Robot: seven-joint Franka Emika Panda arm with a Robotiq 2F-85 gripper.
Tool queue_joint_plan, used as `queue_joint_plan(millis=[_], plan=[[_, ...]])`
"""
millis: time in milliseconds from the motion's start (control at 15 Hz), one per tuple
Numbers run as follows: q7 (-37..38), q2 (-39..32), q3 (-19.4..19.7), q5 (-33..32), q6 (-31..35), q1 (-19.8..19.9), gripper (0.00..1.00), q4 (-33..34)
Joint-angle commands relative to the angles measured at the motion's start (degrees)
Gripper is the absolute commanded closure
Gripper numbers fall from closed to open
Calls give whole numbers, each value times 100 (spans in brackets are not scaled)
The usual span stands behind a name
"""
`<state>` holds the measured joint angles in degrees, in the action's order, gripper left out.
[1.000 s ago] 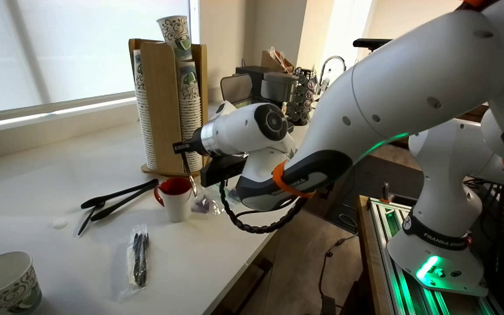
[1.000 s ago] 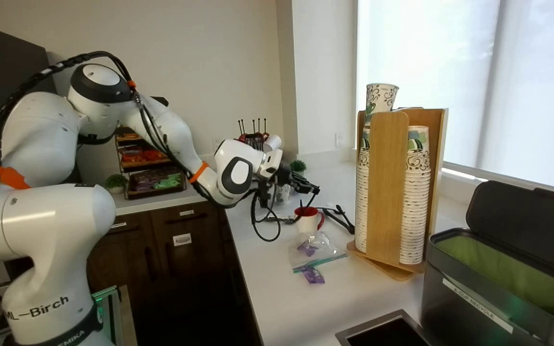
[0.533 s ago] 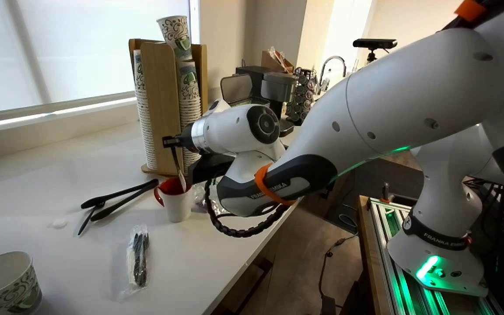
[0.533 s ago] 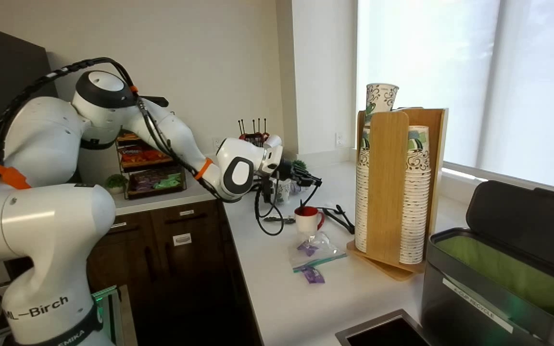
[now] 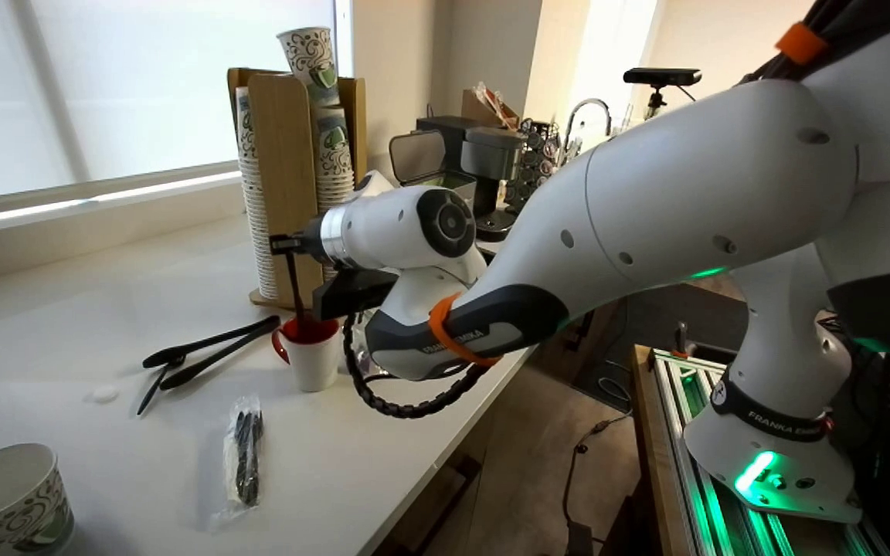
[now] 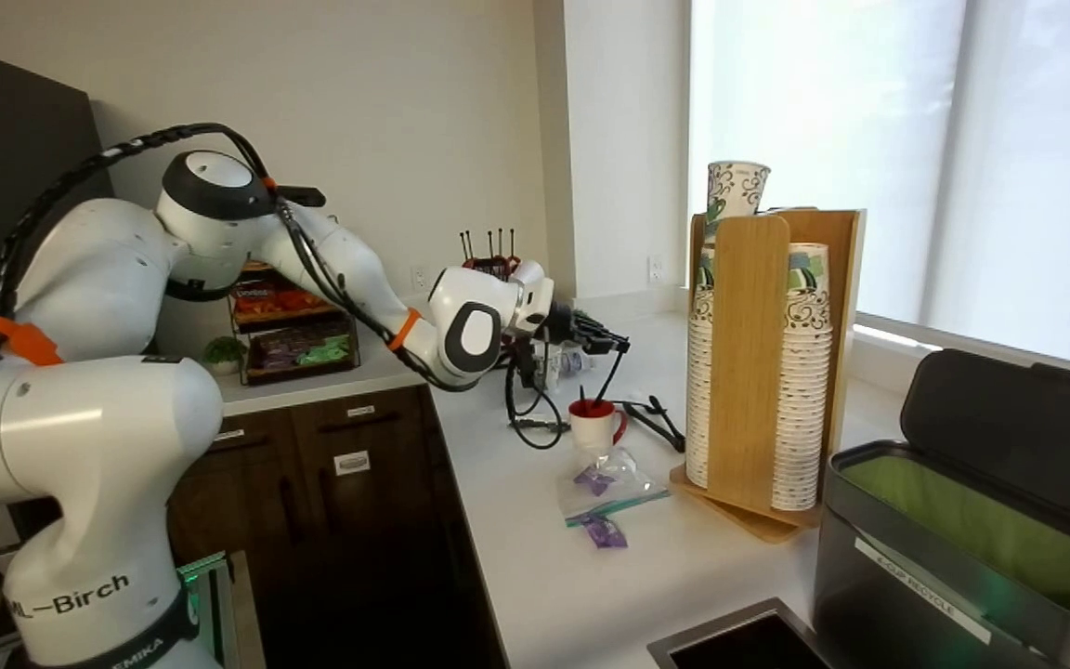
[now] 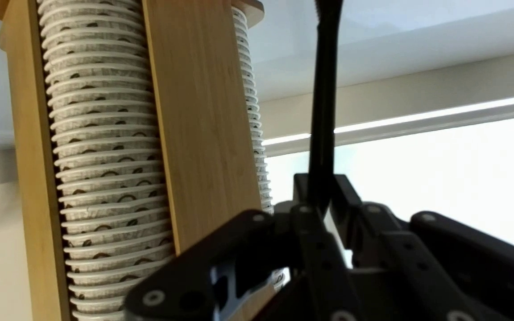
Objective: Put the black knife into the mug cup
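The tool (image 7: 321,191) held the black knife (image 5: 295,286) by its top end. In an exterior view the knife pointed between five and six o'clock, and its low end looked to be inside the mug cup (image 5: 314,367) on the worktop (image 5: 329,459). Most of the job seemed done; letting go was left.

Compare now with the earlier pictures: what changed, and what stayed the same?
In an exterior view, the black robot hand has moved left and slightly up, carrying the thin black knife; the knife's lower end has shifted left to the red mouth of the small white mug (depth unclear). Nothing was grasped or released. The mug, long black tongs and wrapped dark cutlery stayed put.
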<state>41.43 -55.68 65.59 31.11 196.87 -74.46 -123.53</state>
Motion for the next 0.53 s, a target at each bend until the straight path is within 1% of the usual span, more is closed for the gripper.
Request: queue_joint_plan(millis=[0,67,267,467], plan=[[140,-445,83,225,-262,-87,59,111],[152,-495,93,239,-282,-94,54,124],[282,-532,117,377,-318,-127,30,183],[730,-451,203,853,-606,-150,8,316]])
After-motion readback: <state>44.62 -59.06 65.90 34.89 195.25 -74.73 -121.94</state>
